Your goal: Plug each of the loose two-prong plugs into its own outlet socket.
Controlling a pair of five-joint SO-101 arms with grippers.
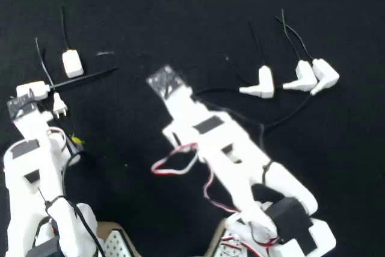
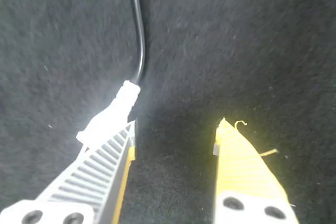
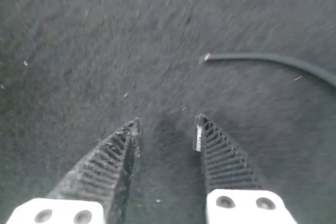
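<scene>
Little of the task looks done. The left claw (image 2: 177,124) stands wide open and holds nothing. A white connector (image 2: 107,116) on a black cord touches the tip of one finger from outside, not between the jaws. I cannot tell whether it is a plug or a socket. Just beside this claw lies a loose plug (image 1: 60,106), prongs bare, and a little ahead of it a socket (image 1: 72,63), the two apart and unjoined.

The right claw (image 3: 168,124) is also open and empty over bare cloth, a cord end (image 3: 207,57) near one fingertip. Well off to its outer side lie three white pieces (image 1: 262,83) (image 1: 305,77) (image 1: 325,74), the last two touching. Whether any is mated I cannot tell. At least the left pairing remains, probably more.
</scene>
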